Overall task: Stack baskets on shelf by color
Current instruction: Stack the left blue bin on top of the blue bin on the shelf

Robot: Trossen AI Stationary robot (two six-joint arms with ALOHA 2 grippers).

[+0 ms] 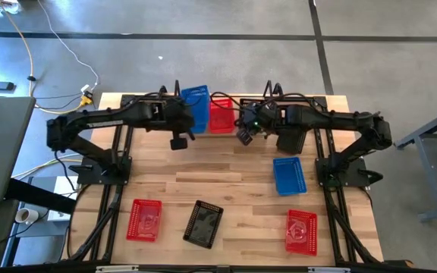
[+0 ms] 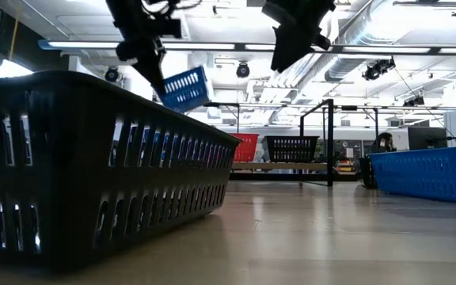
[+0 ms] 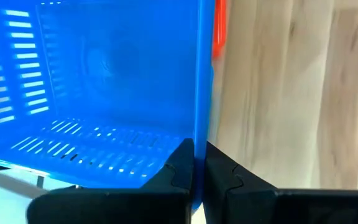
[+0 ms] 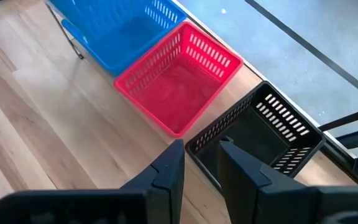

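Tilted blue basket (image 1: 196,102) raised, red basket (image 1: 220,114) shelved

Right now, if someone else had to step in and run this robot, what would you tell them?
Left gripper: shut on the wall of a blue basket, held up and tilted over the shelf's left end.
Right gripper: open, hovering at the rim of the black shelf basket.
Done: red shelf basket and the black one sit side by side on the shelf; how many are stacked in each is not visible.
Left: set the blue one down, then fetch the loose blue, left red, loose black and right red from the table.
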